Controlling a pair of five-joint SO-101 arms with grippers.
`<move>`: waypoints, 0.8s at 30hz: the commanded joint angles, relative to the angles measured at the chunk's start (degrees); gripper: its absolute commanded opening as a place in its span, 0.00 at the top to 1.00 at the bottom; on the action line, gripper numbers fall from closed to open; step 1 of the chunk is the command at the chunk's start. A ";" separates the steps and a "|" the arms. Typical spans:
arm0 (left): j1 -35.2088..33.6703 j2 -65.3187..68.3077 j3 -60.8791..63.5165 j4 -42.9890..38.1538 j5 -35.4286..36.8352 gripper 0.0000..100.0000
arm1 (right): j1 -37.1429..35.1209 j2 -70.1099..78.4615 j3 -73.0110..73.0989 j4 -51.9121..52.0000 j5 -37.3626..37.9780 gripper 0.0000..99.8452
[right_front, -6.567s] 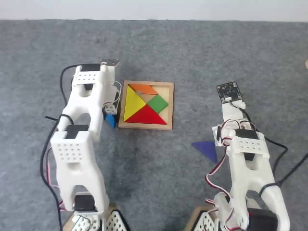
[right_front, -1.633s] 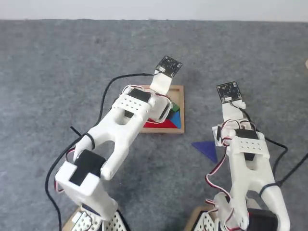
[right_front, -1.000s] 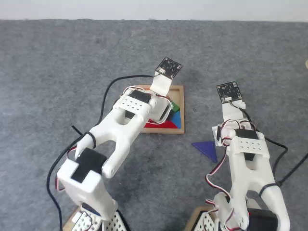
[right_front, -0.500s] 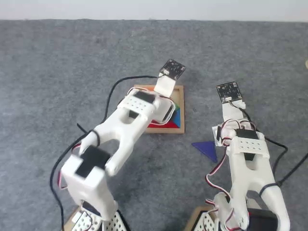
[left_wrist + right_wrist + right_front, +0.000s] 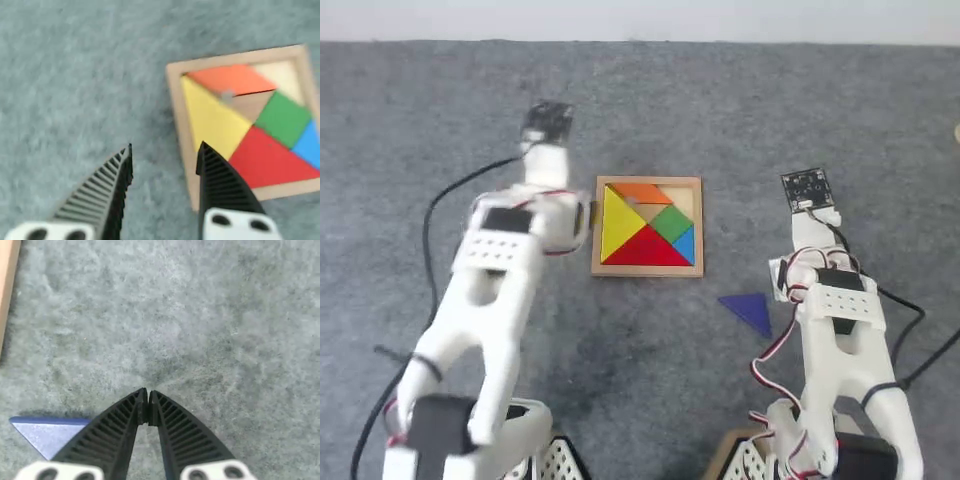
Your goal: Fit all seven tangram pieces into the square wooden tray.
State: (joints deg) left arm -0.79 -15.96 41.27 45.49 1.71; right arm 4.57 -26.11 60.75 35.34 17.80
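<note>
The square wooden tray (image 5: 647,270) lies flat on napped grey carpet (image 5: 440,110), with open carpet on every side. The left gripper (image 5: 165,147) hangs just beside the rim nearest its arm, its ridged black fingers spread and holding nothing. Six flat coloured pieces (image 5: 638,226) fill the tray except one bare far corner. The indigo triangle (image 5: 748,311) lies apart, near the right gripper (image 5: 148,392), whose fingers are pressed together and empty.
</note>
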 commanded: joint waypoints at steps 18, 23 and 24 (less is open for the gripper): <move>-2.46 -5.19 15.25 -19.34 -3.08 0.81 | -18.77 18.07 -24.00 27.12 16.26 0.82; -2.11 -5.19 15.25 -19.34 -3.34 0.81 | -18.68 10.33 -21.63 33.27 27.08 0.81; -2.11 -5.19 15.25 -19.34 -3.34 0.81 | -18.59 8.66 -20.84 34.07 29.71 0.81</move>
State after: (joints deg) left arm -2.73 -20.88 57.98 27.65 -0.92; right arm -13.71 -10.73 39.30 66.37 40.57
